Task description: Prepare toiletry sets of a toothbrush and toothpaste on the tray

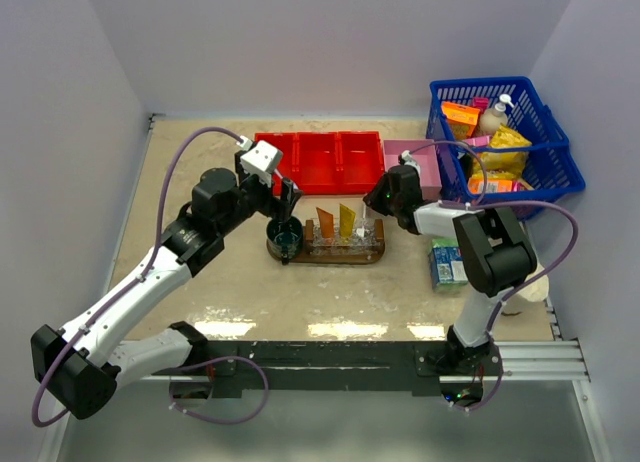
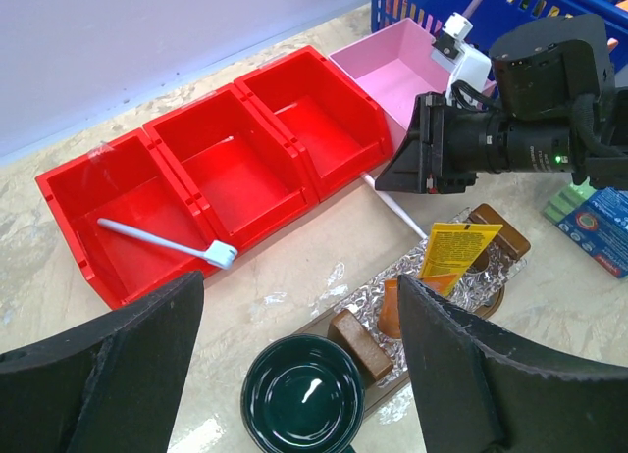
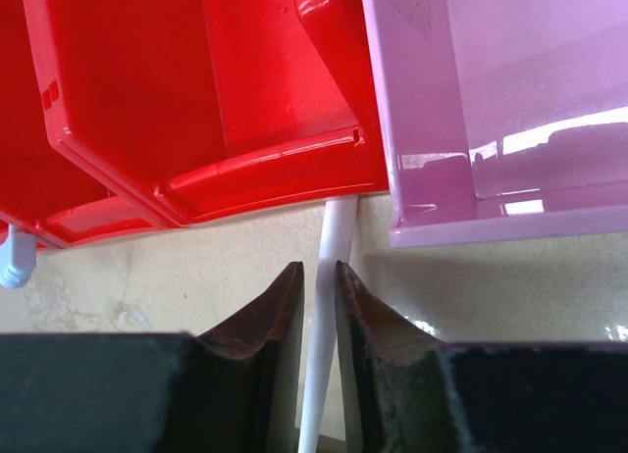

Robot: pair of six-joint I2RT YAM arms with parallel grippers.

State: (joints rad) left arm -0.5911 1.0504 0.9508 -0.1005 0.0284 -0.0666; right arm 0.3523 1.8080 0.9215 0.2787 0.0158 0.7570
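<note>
The tray (image 1: 375, 254) is a dark brown oval board carrying a clear holder. A deep orange toothpaste tube (image 1: 326, 222) and a yellower one (image 1: 347, 220) stand in the holder, and both show in the left wrist view (image 2: 391, 311) (image 2: 456, 252). My right gripper (image 1: 376, 200) is closing on a white toothbrush (image 3: 329, 306) low over the table, between the red bin and the pink box, just behind the tray. A second toothbrush (image 2: 162, 242) lies in the red bin's left compartment. My left gripper (image 1: 285, 220) is open and empty above a dark green cup (image 2: 304, 394) at the tray's left end.
The red three-compartment bin (image 1: 320, 160) and the pink box (image 1: 420, 167) stand behind the tray. A blue basket (image 1: 545, 172) of goods stands at the back right. A green-blue packet (image 1: 447, 262) lies right of the tray. A brown block (image 2: 358, 343) lies on the tray beside the cup.
</note>
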